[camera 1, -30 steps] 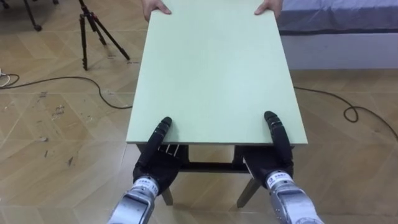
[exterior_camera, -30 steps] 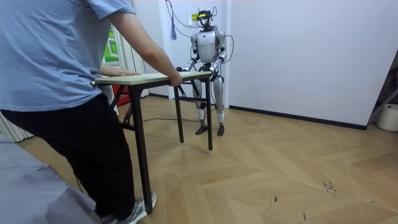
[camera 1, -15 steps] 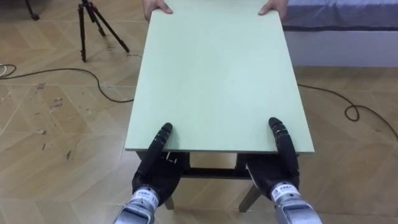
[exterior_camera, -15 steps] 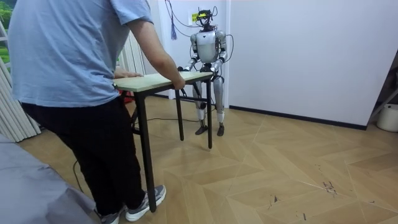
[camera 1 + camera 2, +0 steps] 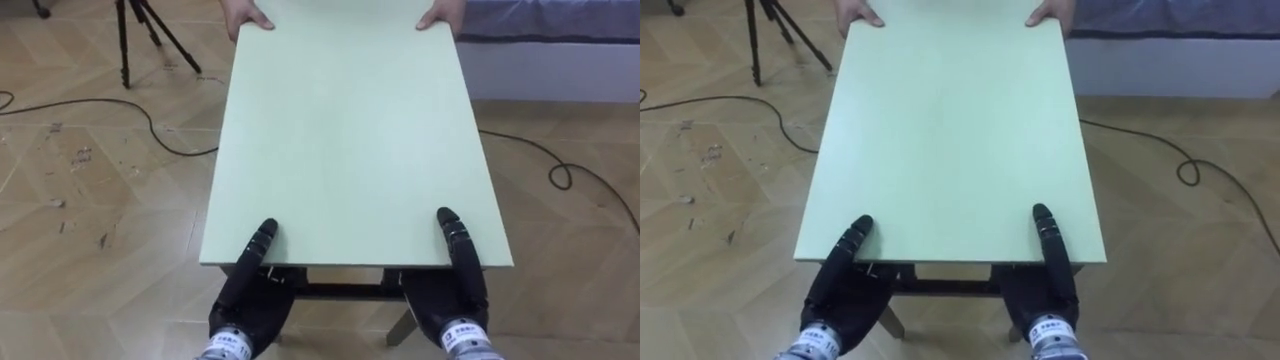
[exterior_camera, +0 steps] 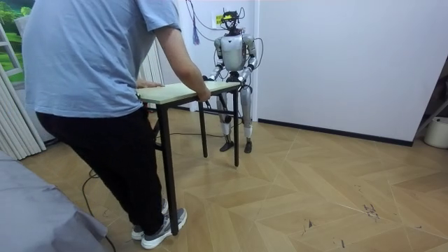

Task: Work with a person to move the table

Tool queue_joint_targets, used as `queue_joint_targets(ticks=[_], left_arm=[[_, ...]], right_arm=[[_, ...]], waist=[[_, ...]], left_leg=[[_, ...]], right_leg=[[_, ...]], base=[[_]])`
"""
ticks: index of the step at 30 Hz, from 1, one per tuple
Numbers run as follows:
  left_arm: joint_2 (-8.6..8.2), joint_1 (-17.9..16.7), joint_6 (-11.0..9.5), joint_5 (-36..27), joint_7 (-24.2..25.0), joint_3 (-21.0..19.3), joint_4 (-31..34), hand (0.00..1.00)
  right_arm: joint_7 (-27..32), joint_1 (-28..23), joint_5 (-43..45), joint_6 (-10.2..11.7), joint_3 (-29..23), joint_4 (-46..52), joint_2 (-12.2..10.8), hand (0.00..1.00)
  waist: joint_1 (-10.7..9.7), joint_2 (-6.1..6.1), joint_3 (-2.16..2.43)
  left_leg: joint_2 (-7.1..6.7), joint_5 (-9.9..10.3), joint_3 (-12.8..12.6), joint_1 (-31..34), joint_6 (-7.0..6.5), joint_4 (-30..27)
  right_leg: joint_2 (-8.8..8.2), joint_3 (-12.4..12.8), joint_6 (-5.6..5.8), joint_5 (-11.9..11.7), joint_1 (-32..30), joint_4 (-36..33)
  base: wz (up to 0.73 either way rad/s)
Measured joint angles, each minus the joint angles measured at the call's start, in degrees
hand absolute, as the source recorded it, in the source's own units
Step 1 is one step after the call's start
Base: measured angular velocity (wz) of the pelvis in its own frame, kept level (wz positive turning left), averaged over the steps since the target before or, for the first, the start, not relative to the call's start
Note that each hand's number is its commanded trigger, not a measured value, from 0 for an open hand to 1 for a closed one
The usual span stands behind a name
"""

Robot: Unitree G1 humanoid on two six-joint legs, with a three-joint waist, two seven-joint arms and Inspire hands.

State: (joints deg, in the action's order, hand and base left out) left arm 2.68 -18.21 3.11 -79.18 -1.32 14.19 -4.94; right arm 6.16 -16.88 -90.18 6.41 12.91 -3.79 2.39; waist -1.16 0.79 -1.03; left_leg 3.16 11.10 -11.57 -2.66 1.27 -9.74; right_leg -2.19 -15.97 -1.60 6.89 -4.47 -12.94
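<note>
Table (image 5: pixel 350 130) shifted; left robot hand (image 5: pixel 247 298) and right robot hand (image 5: pixel 462 290) clamp it.

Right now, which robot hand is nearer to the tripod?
Left. Its left hand holds the table's near edge on the tripod's side; the right hand, on the opposite side.

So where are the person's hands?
In the left eye view, the person's hands hold the far edge of the table, one near each corner, opposite the robot's left hand and right hand at the near edge.
</note>
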Motion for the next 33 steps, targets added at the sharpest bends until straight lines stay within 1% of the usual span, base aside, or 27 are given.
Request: queue_joint_targets(ticks=[3, 6, 8, 9, 10, 11, 13, 14, 15, 16, 17, 18, 19, 20, 21, 22, 23, 24, 25, 26, 27, 28, 29, 30, 31, 32, 33], left_arm=[[0.06, -0.5, -0.2, 0.0, 0.5, 0.0, 0.0, 1.0], [0.1, -1.1, -0.8, 0.0, 1.1, 0.5, 0.1, 1.0], [0.19, -1.4, -1.0, 0.0, 1.6, 0.7, 0.1, 1.0], [0.21, -1.8, -1.2, -0.1, 1.8, 0.7, 0.2, 1.0], [0.24, -1.9, -1.4, -0.1, 1.8, 0.7, 0.3, 1.0], [0.23, -2.0, -1.5, -0.2, 1.8, 0.9, 0.5, 1.0], [0.16, -2.0, -2.3, -0.8, 1.8, 1.6, 0.9, 1.0], [0.46, -2.2, -2.8, -1.4, 1.8, 2.3, 0.9, 1.0], [0.81, -3.0, -3.4, -2.1, 1.9, 2.9, 0.9, 1.0], [0.8, -3.4, -3.5, -2.3, 2.0, 2.9, 0.9, 1.0], [0.81, -3.6, -3.4, -3.0, 2.3, 3.1, 0.9, 1.0], [0.88, -3.4, -3.2, -3.4, 2.7, 3.1, 1.0, 1.0], [0.92, -3.2, -3.2, -3.4, 2.7, 3.1, 1.0, 1.0], [1.28, -3.0, -3.2, -3.6, 2.7, 3.2, 1.4, 1.0], [1.65, -2.7, -3.2, -3.7, 2.7, 3.6, 1.4, 1.0], [1.85, -2.5, -3.2, -3.9, 2.7, 3.9, 1.4, 1.0], [2.05, -1.8, -3.2, -3.8, 2.7, 4.3, 1.4, 1.0], [2.16, -0.9, -3.2, -3.8, 2.6, 4.8, 1.3, 1.0], [2.34, -0.3, -3.3, -3.8, 2.6, 5.1, 1.1, 1.0], [2.48, 0.8, -3.5, -3.8, 2.7, 5.8, 0.8, 1.0], [2.79, 1.0, -4.7, -4.0, 2.9, 6.4, 0.7, 1.0], [3.07, 0.8, -5.3, -4.4, 3.4, 6.5, 0.7, 1.0], [3.9, 0.7, -5.7, -5.8, 4.1, 6.7, 0.8, 1.0], [3.78, 0.9, -5.5, -5.9, 4.3, 7.3, -0.3, 1.0], [3.54, 1.0, -5.5, -5.8, 4.3, 7.3, -0.3, 1.0], [3.29, 1.0, -5.3, -5.7, 4.3, 7.3, -0.4, 1.0], [3.24, 1.0, -5.1, -5.6, 4.3, 7.3, -0.8, 1.0]], right_arm=[[-0.4, -0.5, -0.2, 0.1, 0.3, 0.0, 0.0, 1.0], [-1.0, -0.8, -0.7, 0.1, 0.5, 0.0, 0.4, 1.0], [-1.4, -1.1, -0.8, 0.1, 0.6, 0.0, 0.6, 1.0], [-1.4, -1.1, -0.8, 0.1, 1.0, 0.0, 0.6, 1.0], [-1.5, -1.1, -0.8, 0.2, 1.1, 0.0, 0.6, 1.0], [-1.8, -1.2, -0.8, 0.8, 1.5, 0.0, 0.8, 1.0], [-2.4, -1.2, -0.8, 1.7, 1.8, 0.0, 0.9, 1.0], [-2.5, -1.3, -0.8, 1.8, 1.9, 0.0, 1.3, 1.0], [-2.5, -1.2, -0.6, 1.7, 2.4, 0.0, 2.1, 1.0], [-2.5, -1.2, -0.4, 1.7, 2.8, 0.1, 2.6, 1.0], [-2.8, -1.0, -0.1, 1.8, 3.1, 0.1, 3.4, 1.0], [-3.7, -1.0, 0.0, 2.3, 3.1, 0.2, 3.6, 1.0], [-4.0, -1.0, 0.0, 2.4, 3.1, 0.2, 3.4, 1.0], [-4.4, -1.0, 0.0, 2.4, 3.1, 0.2, 3.2, 1.0], [-4.5, -1.0, -0.1, 2.3, 3.0, 0.2, 3.2, 1.0], [-4.6, -1.0, -0.1, 2.3, 2.8, 0.2, 3.2, 1.0], [-5.0, -1.0, -0.2, 2.2, 2.0, 0.2, 3.2, 1.0], [-5.5, -1.0, -0.3, 2.3, 1.5, 0.2, 3.1, 1.0], [-5.6, -1.0, -0.3, 2.3, 1.2, 0.2, 2.9, 1.0], [-5.9, -1.0, -0.2, 2.3, 0.5, 0.1, 2.6, 1.0], [-6.7, -1.1, 0.0, 2.3, 0.5, -0.1, 2.2, 1.0], [-7.1, -1.1, 0.2, 2.3, 0.8, -0.1, 2.0, 1.0], [-8.1, -1.2, 0.6, 2.4, 1.4, -0.1, 2.0, 1.0], [-8.7, -1.2, 0.8, 2.8, 1.7, -0.4, 2.8, 1.0], [-9.1, -1.2, 0.9, 3.0, 1.6, -0.4, 3.0, 1.0], [-9.2, -1.2, 0.9, 2.8, 1.3, -0.4, 3.2, 1.0], [-9.2, -1.3, 0.9, 2.4, 0.9, -0.7, 3.4, 1.0]], waist=[[-0.1, -0.28, -0.09], [0.0, -0.42, -0.09], [0.2, -0.56, -0.05], [0.7, -0.65, 0.0], [1.0, -0.64, 0.0], [0.7, -0.44, 0.11], [0.5, -0.31, 0.11], [0.3, 0.12, 0.13], [0.7, 1.33, 0.23], [0.7, 2.13, 0.45], [0.0, 3.65, 0.42], [-1.4, 4.73, 0.37], [-2.1, 4.8, 0.36], [-3.1, 4.77, 0.33], [-3.7, 4.93, 0.27], [-4.1, 5.11, 0.16], [-4.6, 5.25, 0.05], [-4.9, 5.17, -0.06], [-5.0, 5.08, -0.16], [-5.2, 4.89, -0.65], [-4.7, 4.67, -0.75], [-4.0, 4.41, -0.77], [-4.0, 3.49, -0.7], [-4.9, 4.48, -0.57], [-5.0, 4.43, -0.64], [-4.8, 3.76, -0.64], [-4.8, 3.33, -0.51]], left_leg=[[0.27, 0.1, 0.0, 0.3, 0.12, -1.3], [0.86, 0.7, -0.1, 1.6, 0.82, -4.1], [1.88, 1.6, -0.1, 4.0, 1.65, -8.9], [2.36, 1.8, 0.4, 5.2, 1.97, -11.3], [2.51, 1.8, 1.0, 6.1, 2.0, -12.3], [3.07, 1.9, 1.4, 7.1, 2.19, -13.9], [4.25, 2.4, 0.2, 7.9, 2.88, -15.3], [5.73, 3.8, -1.3, 9.2, 3.06, -20.9], [7.01, 4.8, -2.2, 9.6, 2.93, -28.9], [7.19, 4.9, -2.1, 9.5, 2.97, -31.9], [7.07, 5.0, -1.2, 9.0, 3.13, -35.2], [7.02, 5.6, -0.7, 7.7, 3.11, -34.3], [7.01, 6.7, -0.8, 6.6, 3.26, -32.2], [6.43, 8.5, -0.8, 4.9, 3.51, -26.6], [5.81, 9.8, -1.0, 3.0, 3.19, -21.5], [5.59, 10.5, -1.0, 2.2, 3.18, -19.2], [5.17, 11.5, -1.2, 1.6, 2.68, -15.8], [4.48, 11.9, -1.2, 1.4, 2.04, -13.0], [3.96, 12.0, -1.1, 1.3, 1.81, -11.8], [2.75, 11.9, 0.9, 0.6, -0.04, -10.3], [1.99, 12.3, 2.9, 1.4, -0.97, -10.3], [1.65, 12.3, 3.4, 2.2, -1.07, -10.8], [0.1, 12.7, 4.0, 4.1, -1.21, -12.4], [0.16, 13.3, 3.3, 5.0, -1.69, -13.0], [0.15, 13.2, 2.0, 5.3, -1.6, -13.0], [0.1, 13.1, -0.6, 5.7, -1.57, -13.1], [-0.15, 12.9, -1.7, 6.5, -1.78, -14.0]], right_leg=[[0.14, 0.1, -0.25, 0.1, 0.0, -0.2], [0.26, 0.1, -0.73, 0.4, -0.6, -1.0], [0.72, 0.3, -1.43, 0.9, -1.2, -1.9], [1.11, 0.7, -1.91, 1.2, -1.7, -2.5], [1.26, 0.8, -2.12, 1.4, -1.8, -2.5], [1.38, 0.1, -2.63, 1.7, -2.0, -2.4], [1.36, -1.7, -3.69, 2.2, -2.8, -2.6], [1.61, -4.0, -4.39, 2.7, -2.9, -3.0], [2.02, -6.8, -4.9, 3.1, -2.3, -2.9], [2.42, -7.7, -5.02, 3.1, -2.3, -2.9], [2.96, -9.3, -5.26, 3.1, -2.4, -3.3], [3.19, -11.2, -5.36, 3.2, -3.0, -4.3], [3.11, -11.6, -5.37, 3.2, -3.7, -5.0], [2.69, -11.7, -5.37, 3.2, -4.9, -6.5], [2.07, -11.7, -5.38, 3.2, -5.9, -8.1], [1.92, -11.7, -5.38, 3.2, -6.3, -8.7], [1.36, -11.5, -5.37, 3.2, -7.7, -10.0], [0.45, -10.5, -5.18, 3.0, -9.7, -12.1], [-0.25, -9.7, -5.04, 3.0, -11.0, -14.2], [-1.75, -7.1, -3.73, 2.4, -15.7, -20.1], [-0.39, -1.9, -1.09, 1.8, -19.0, -18.0], [0.24, 0.4, -0.68, -0.1, -20.0, -13.9], [-1.57, 1.4, -2.4, -9.9, -20.9, -7.9], [-2.37, -0.1, -2.36, -9.7, -21.1, -8.0], [-2.8, -0.2, -2.44, -9.9, -21.4, -8.1], [-3.38, -0.1, -2.69, -10.5, -21.9, -8.4], [-3.83, -0.4, -2.65, -11.7, -21.8, -7.8]], base=[[0.01], [-0.04], [-0.07], [-0.19], [-0.07], [0.14], [0.14], [-0.19], [-0.31], [-0.29], [0.26], [0.46], [0.57], [0.38], [0.36], [0.35], [0.38], [0.38], [0.33], [0.06], [-0.17], [-0.24], [0.13], [0.32], [0.27], [0.0], [0.0]])
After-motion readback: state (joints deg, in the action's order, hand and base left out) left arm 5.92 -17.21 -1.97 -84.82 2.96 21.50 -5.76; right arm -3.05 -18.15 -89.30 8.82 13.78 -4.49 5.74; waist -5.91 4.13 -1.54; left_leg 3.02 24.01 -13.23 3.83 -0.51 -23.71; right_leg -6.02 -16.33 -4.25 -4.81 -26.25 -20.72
